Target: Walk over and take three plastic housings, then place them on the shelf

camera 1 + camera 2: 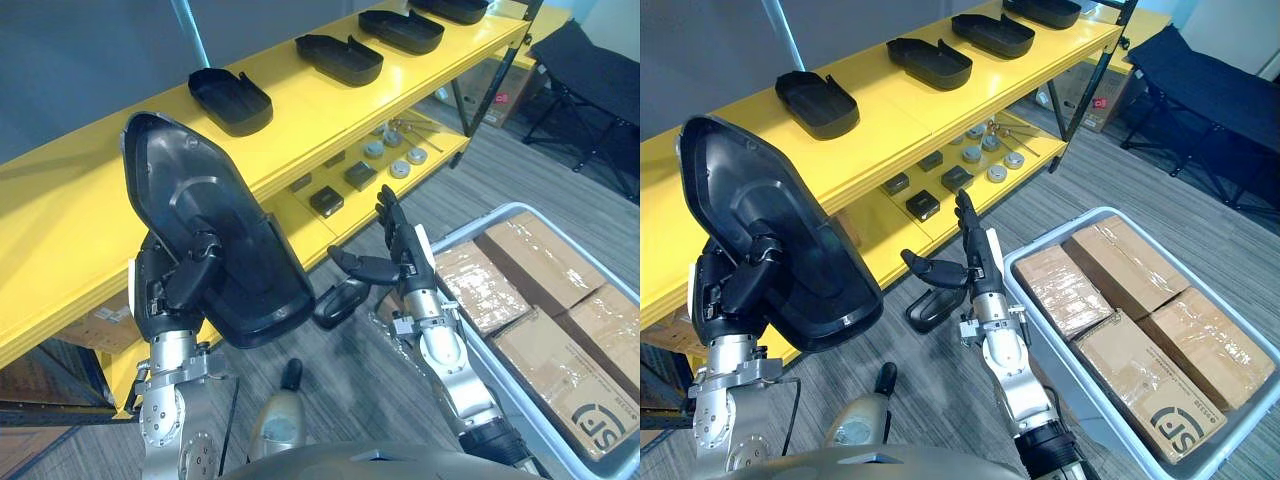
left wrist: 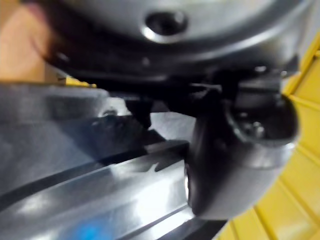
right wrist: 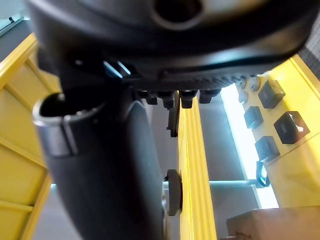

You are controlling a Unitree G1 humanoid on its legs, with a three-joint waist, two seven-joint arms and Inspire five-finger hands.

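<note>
Yellow shelf point(image 1: 310, 110) boards slant across the background, with wood-look flooring below them. At lower left, the left hand point(image 1: 175, 280) is clenched on a black plastic housing point(image 1: 215, 230). Its fingers curl round the near edge and the thumb lies on the hollow inner face. The housing stands tilted, nearly on end, above the hand and in front of the shelf's front edge, not yet over the top board.

The right hand point(image 1: 975, 265) is raised just beside it, fingers straight, thumb spread, holding nothing.

Farther along the top board lies a row of housings point(image 1: 340, 60), hollow side up. Small parts point(image 1: 360, 175) sit on the lower board. A grey bin point(image 1: 470, 225) of cardboard boxes point(image 1: 545, 260) stands to the right.

Judged from this, the placing step is in hand. The next move calls for carrying the housing over the bare board near the row, levelling it and letting go.
</note>
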